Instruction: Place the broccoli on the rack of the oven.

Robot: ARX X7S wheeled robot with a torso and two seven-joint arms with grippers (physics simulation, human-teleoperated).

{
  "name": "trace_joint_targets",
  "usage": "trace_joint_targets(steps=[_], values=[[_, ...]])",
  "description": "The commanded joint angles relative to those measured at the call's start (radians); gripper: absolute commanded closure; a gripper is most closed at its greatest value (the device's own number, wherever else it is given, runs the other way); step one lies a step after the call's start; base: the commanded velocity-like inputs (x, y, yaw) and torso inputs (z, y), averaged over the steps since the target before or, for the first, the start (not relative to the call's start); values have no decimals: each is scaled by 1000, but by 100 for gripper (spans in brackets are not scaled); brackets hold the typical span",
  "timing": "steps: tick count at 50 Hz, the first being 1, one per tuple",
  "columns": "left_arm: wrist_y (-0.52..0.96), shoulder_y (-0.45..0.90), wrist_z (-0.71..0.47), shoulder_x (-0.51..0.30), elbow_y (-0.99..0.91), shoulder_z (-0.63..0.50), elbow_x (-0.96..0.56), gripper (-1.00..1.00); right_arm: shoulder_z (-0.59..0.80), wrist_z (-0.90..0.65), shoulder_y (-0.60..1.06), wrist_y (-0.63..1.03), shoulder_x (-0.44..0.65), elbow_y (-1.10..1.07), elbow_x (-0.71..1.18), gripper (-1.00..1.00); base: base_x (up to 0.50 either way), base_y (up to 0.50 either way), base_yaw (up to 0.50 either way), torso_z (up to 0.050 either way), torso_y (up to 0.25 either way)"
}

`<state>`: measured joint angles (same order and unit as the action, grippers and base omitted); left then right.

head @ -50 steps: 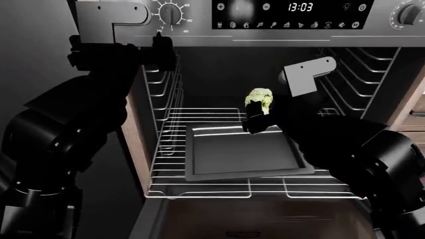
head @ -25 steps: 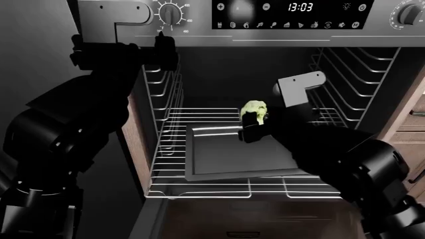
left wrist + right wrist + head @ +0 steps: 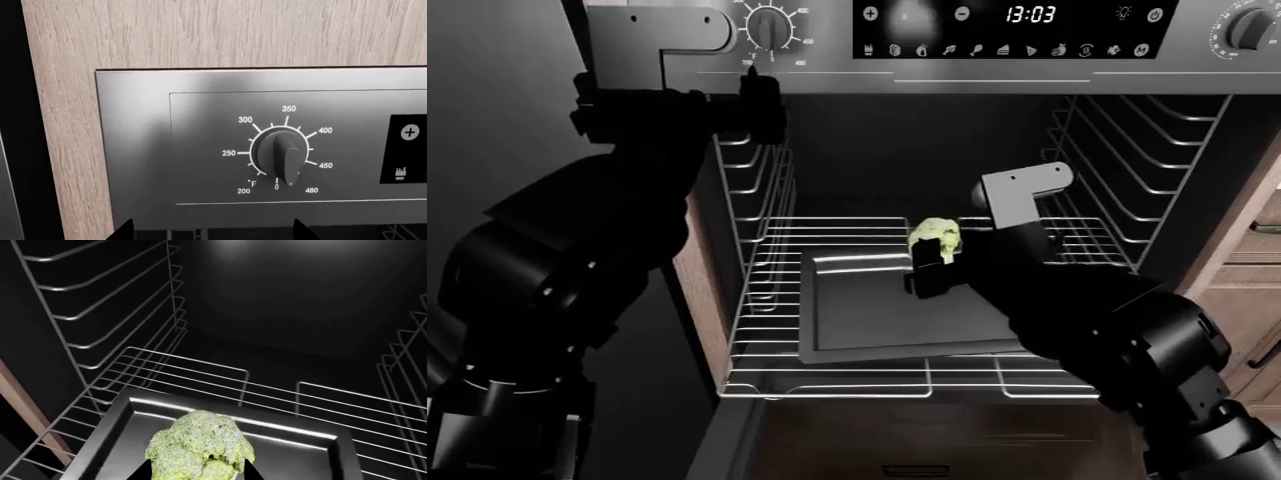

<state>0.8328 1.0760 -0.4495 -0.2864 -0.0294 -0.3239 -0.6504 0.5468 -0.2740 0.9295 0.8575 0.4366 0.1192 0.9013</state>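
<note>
Right pincer (image 3: 930, 262) closed on broccoli (image 3: 938, 236), holding it inside oven (image 3: 961, 150) cavity above rear edge of dark tray (image 3: 881, 310) on rack (image 3: 827, 380). Left pincer (image 3: 714, 105) raised beside temperature knob (image 3: 282, 153); opening state cannot be determined.

My head view is reading dim: my arms are showing as near-black shapes, and the oven (image 3: 961, 130) cavity is swallowing light. Soft glare is lying on the steel panel (image 3: 200, 130) and glinting off the rack (image 3: 267, 390) bars and tray (image 3: 293, 440) rim. The broccoli (image 3: 199, 445) is showing bright and sharp. Nothing is blurring or bending at the edges.
</note>
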Motion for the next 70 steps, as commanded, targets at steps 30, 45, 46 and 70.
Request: trace_joint_targets(steps=[30, 45, 46, 70], values=[[-23, -12, 0, -2, 15, -14, -2, -100, 19, 57, -36, -46, -23, 91, -20, 100, 0, 0, 0, 0, 0], [-29, -17, -3, -4, 17, -16, -5, -100, 21, 66, -56, -63, -24, 107, -21, 100, 0, 0, 0, 0, 0], [-30, -18, -1, -4, 18, -17, -5, -100, 23, 68, -58, -65, -25, 108, -22, 100, 0, 0, 0, 0, 0], [-29, -6, -6, -2, 21, -23, -12, -100, 3, 20, -78, -21, 14, -4, 25, -100, 0, 0, 0, 0, 0]])
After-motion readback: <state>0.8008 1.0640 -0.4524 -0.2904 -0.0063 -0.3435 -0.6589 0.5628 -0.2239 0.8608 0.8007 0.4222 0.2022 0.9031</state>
